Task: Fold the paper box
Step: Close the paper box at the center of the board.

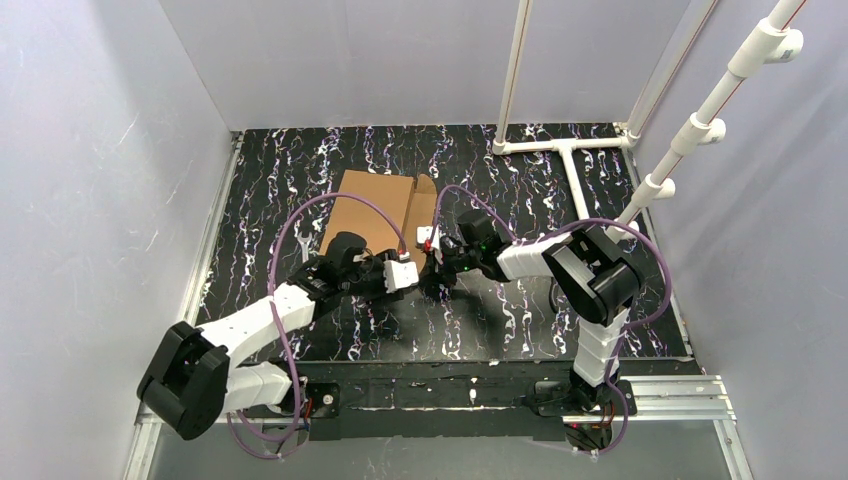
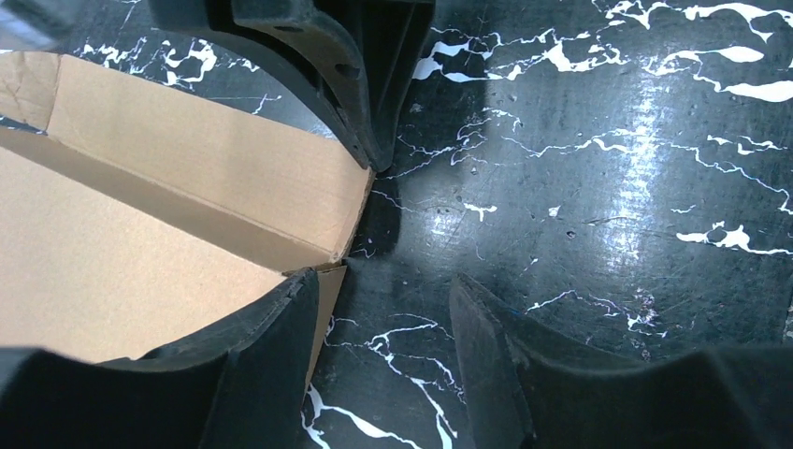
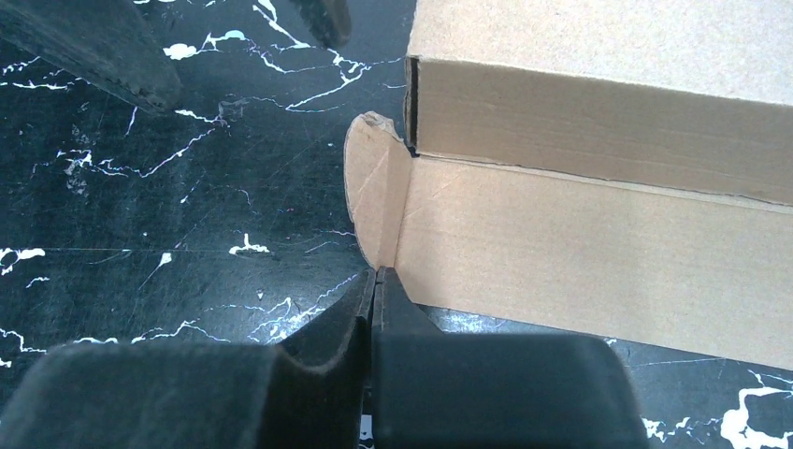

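The paper box (image 1: 375,208) lay on the black table (image 1: 520,320) with white streaks, near the middle and a bit to the far side. It was brown. One long flap was folded out beside the raised flat top.

Both arms reached in and met at the near right corner of the box. The left end effector (image 2: 385,281) was open, with a wide gap between its two fingers. One finger (image 2: 271,355) sat over the corner of the box. The other finger was over the bare table.

The right end effector (image 3: 375,276) was closed, its fingers pressed together. Its tip touched the bottom edge of a small round tab (image 3: 374,201) at the box corner. I cannot tell if it pinched the tab.
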`<state>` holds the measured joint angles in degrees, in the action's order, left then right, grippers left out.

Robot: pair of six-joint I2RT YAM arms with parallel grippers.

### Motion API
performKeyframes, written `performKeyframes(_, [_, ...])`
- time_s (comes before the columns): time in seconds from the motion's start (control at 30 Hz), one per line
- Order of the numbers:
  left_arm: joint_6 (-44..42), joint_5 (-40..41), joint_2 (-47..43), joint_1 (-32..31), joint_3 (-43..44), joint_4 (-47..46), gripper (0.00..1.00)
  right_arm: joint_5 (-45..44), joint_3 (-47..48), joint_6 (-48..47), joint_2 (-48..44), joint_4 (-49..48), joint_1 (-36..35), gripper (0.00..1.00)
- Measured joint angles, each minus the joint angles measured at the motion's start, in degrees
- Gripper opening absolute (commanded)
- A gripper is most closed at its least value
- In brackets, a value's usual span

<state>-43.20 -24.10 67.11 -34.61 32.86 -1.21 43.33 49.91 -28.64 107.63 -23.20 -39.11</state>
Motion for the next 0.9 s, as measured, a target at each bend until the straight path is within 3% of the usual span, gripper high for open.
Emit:
performKeyframes(0.47, [1.38, -0.02, 2.8, -0.07, -0.39, -8.44, 0.46, 5.09, 1.97, 3.23, 2.47, 0.26, 1.73, 0.06])
performKeyframes(0.9, [-0.22, 0.31, 9.75, -0.07, 0.55, -9.25, 0.4, 7.45, 2.69, 5.14, 3.52, 0.31, 3.15, 0.06])
